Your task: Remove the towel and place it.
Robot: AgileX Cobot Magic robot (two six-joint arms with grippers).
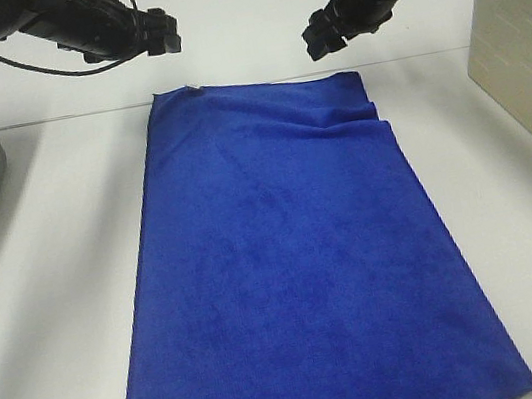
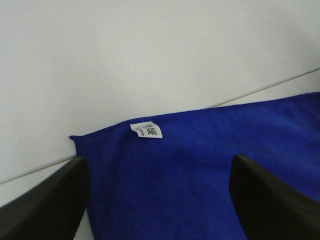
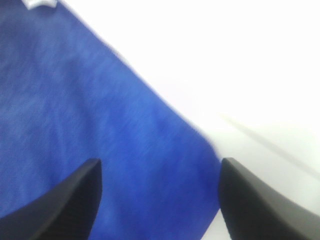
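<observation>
White tabletop (image 1: 48,295) filled the scene, and the towel (image 1: 297,265) lay spread flat down its middle, a small ripple near its far right corner. Both arms hung above the far edge: the left gripper (image 1: 162,32) over the corner bearing the white tag (image 2: 147,131), the right gripper (image 1: 319,37) over the opposite corner (each with jaws spread wide and holding nothing). The step in hand looked like the approach before grasping. Next, each gripper would probably need to descend onto its corner and pinch the cloth's edge without pushing it into folds.
</observation>
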